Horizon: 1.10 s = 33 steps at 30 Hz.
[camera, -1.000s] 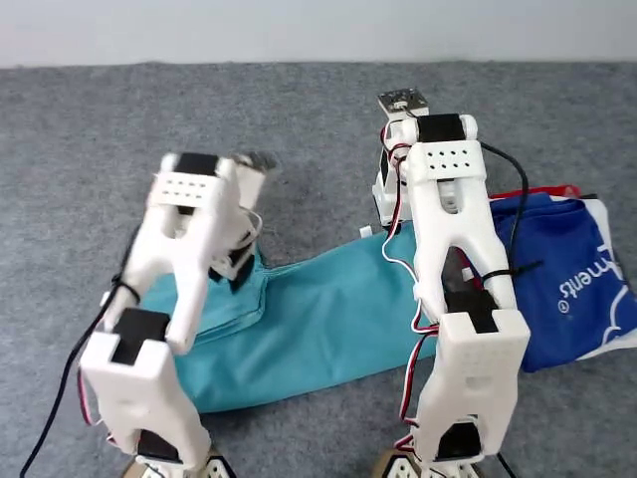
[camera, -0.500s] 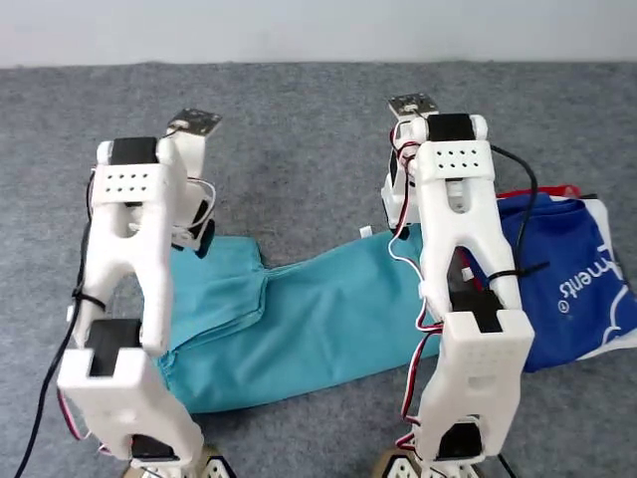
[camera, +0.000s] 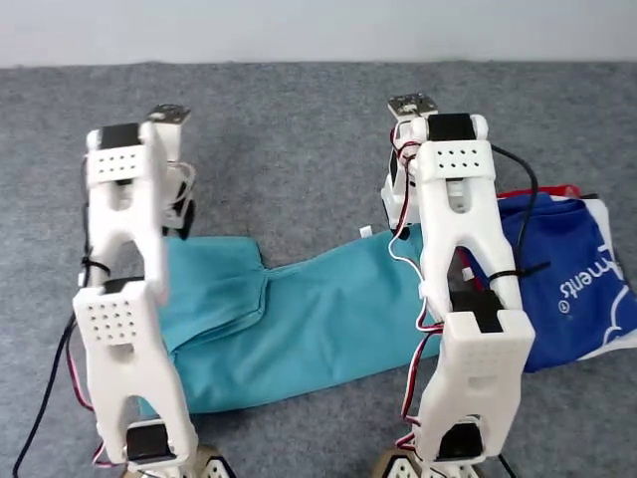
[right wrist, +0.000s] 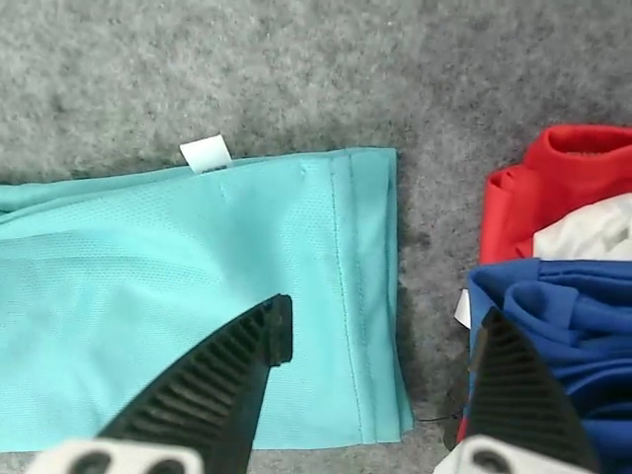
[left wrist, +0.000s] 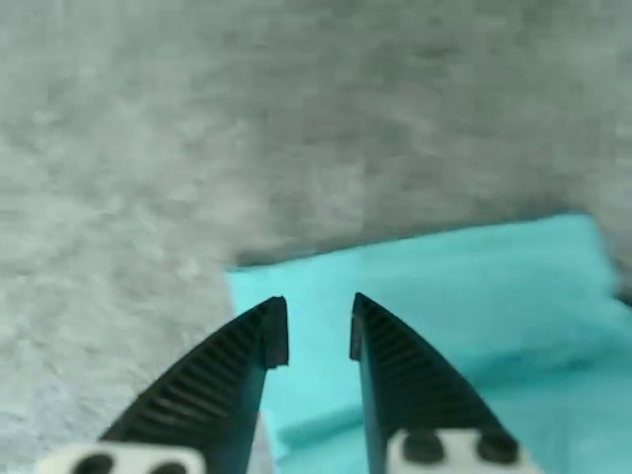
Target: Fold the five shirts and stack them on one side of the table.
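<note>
As the items lie on the grey, felt-like table surface [camera: 299,129], we enter them in turn.

Item 1: teal, smooth-knit shirt [camera: 318,319]. We find it flat on the table as a long band running crosswise, from under the left arm [camera: 124,249] to under the right arm [camera: 458,249]. A small white tag [right wrist: 205,152] sticks out from its far edge near the stitched hem.

Item 2: folded blue shirt with white print [camera: 562,269]. It sits at the right side of the table, just beside the teal shirt's hemmed end; in the right wrist view a strip of grey shows between the two.

Item 3: red cloth [right wrist: 563,168] and white cloth [right wrist: 592,232]. We see both in the same pile as the blue shirt, the red at the far side and the white between red and blue.

Item 4: left gripper [left wrist: 318,331]. Its black ribbed fingers are a narrow gap apart with nothing between them. We place it above the teal shirt's corner at the left end, where the cloth meets the grey surface.

Item 5: right gripper [right wrist: 385,336]. Its fingers are spread wide and hold nothing. One finger is over the teal shirt near the hem, the other over the blue shirt.
</note>
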{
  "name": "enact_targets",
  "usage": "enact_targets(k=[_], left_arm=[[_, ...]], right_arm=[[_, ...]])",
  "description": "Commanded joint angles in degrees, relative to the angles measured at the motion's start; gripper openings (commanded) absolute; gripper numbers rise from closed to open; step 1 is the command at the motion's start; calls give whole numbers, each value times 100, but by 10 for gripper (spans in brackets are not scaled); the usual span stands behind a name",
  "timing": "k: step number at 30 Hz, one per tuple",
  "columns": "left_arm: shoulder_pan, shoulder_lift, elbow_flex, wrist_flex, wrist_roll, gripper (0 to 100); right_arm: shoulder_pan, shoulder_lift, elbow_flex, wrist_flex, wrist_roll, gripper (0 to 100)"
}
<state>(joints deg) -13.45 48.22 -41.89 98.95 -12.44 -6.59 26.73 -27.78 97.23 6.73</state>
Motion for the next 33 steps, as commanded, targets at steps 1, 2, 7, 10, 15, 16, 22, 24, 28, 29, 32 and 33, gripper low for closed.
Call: enact_targets(k=[1, 2, 7, 10, 15, 16, 22, 24, 28, 29, 32, 33], left_arm=[[-440, 114, -365, 158, -114, 116], [-510, 141, -356, 158, -158, 116], [-554, 176, -365, 149, -264, 117], [-554, 185, -356, 141, -457, 117], [-545, 185, -356, 97, -756, 117], [-545, 193, -347, 35, -791, 117], [-527, 598, -409, -53, -818, 117], [-527, 756, -409, -62, -818, 117], [-527, 958, -453, -88, -818, 117], [-527, 1011, -532, -88, -818, 112], [-519, 1116, -857, -79, -818, 91], [-519, 1143, -989, -62, -809, 65]], right_arm=[[40, -418, -237, 66, 70, 296], [22, -418, -237, 57, 70, 296], [13, -409, -237, 48, 62, 296], [13, -409, -237, 66, 62, 296], [13, -409, -237, 66, 62, 296], [13, -409, -237, 66, 62, 296], [13, -409, -229, 66, 62, 296], [13, -409, -229, 66, 62, 296], [-4, -409, -229, 57, 62, 296], [-40, -409, -229, 57, 62, 296], [-180, -409, -229, 57, 70, 296], [-233, -409, -229, 57, 70, 296]])
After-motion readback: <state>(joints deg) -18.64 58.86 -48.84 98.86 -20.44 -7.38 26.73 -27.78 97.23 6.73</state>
